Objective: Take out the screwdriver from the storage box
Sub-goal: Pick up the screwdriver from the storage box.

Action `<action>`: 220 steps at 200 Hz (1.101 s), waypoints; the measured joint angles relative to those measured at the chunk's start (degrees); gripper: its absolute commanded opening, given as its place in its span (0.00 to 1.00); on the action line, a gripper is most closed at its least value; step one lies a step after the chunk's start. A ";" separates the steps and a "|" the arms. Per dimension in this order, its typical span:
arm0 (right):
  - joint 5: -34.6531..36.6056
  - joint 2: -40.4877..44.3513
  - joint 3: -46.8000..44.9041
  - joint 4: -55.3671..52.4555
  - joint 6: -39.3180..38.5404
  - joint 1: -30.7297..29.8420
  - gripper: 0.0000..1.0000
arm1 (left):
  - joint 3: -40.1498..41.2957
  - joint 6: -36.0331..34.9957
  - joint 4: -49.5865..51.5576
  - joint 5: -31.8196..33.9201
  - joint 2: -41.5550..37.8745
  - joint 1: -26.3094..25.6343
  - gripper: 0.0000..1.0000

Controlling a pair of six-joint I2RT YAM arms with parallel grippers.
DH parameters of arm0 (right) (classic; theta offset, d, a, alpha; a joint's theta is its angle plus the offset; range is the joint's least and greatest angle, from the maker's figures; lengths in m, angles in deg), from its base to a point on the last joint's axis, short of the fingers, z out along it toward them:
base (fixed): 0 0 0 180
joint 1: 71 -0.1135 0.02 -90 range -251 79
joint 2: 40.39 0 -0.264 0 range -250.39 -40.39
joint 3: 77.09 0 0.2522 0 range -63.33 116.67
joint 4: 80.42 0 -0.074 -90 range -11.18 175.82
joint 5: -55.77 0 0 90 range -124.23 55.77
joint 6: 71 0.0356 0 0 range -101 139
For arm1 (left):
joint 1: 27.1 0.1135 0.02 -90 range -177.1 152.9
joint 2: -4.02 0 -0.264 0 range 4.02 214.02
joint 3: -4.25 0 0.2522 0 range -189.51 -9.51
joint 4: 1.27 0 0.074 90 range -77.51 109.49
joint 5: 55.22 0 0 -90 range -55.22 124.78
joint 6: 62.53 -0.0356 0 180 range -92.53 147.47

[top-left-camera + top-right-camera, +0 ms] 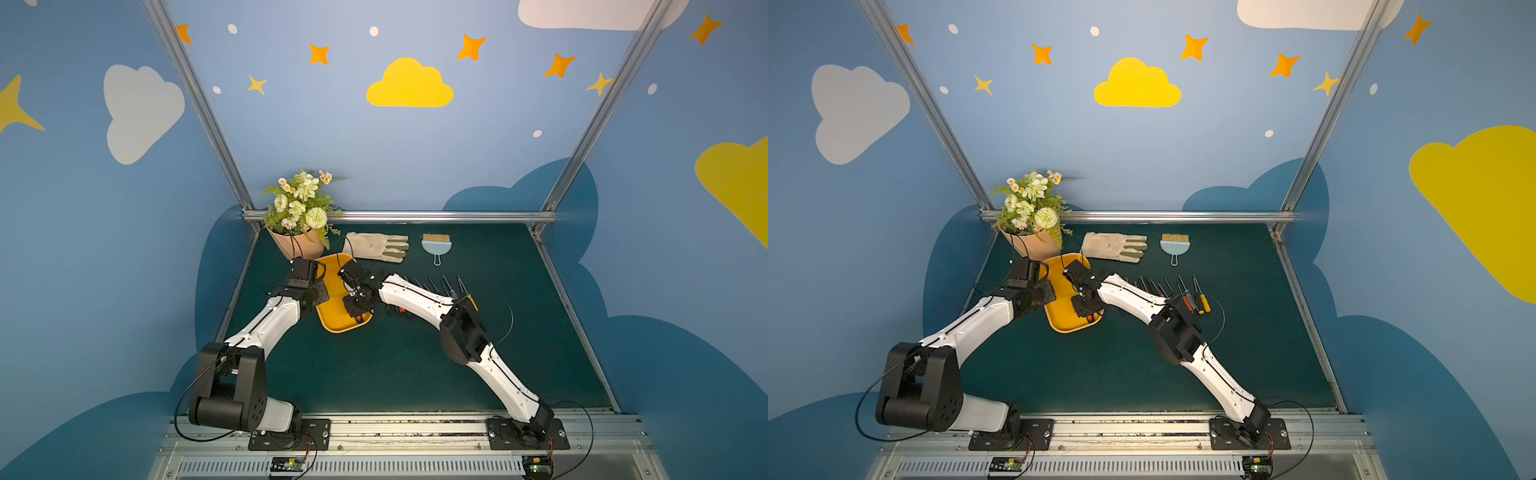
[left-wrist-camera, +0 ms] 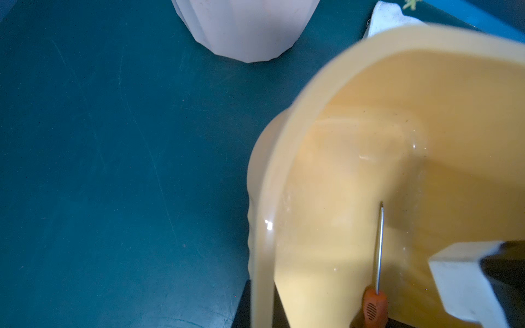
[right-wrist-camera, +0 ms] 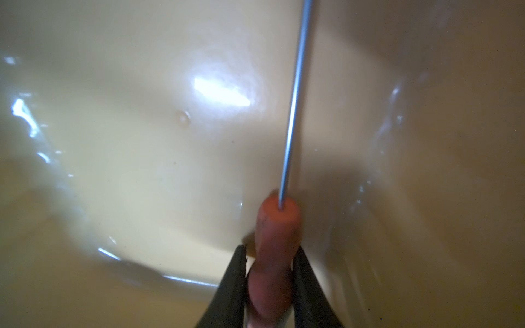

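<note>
The yellow-orange storage box [image 1: 332, 282] [image 1: 1059, 282] lies on the green mat in front of the flower pot. My left gripper [image 1: 318, 293] [image 2: 262, 301] is shut on the box's left rim [image 2: 284, 170], which runs between its dark jaws. Inside the box lies a screwdriver [image 2: 379, 250] with an orange handle [image 3: 277, 227] and a thin steel shaft [image 3: 295, 99]. My right gripper [image 1: 358, 316] [image 1: 1089, 316] [image 3: 271, 251] reaches down into the box and is shut on that handle, one black jaw on each side.
A row of several screwdrivers [image 1: 446, 286] [image 1: 1183, 291] lies on the mat right of the box, partly under my right arm. Behind the box are a peach flower pot [image 1: 297, 247] [image 2: 247, 28], a beige glove [image 1: 376, 246] and a small blue brush [image 1: 436, 246].
</note>
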 measured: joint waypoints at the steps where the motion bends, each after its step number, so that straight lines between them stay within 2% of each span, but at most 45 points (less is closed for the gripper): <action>1: 0.00 0.00 0.00 0.00 -0.02 0.02 0.00 | -0.02 -0.02 0.02 0.02 0.02 0.00 0.02; 107: -4.04 7.54 -5.22 1.07 0.09 1.75 0.00 | -1.05 -0.20 1.09 0.44 0.33 0.37 0.02; 220: -2.89 17.62 -11.56 2.89 -2.51 3.17 0.00 | -1.05 0.28 2.21 4.28 0.46 0.37 0.02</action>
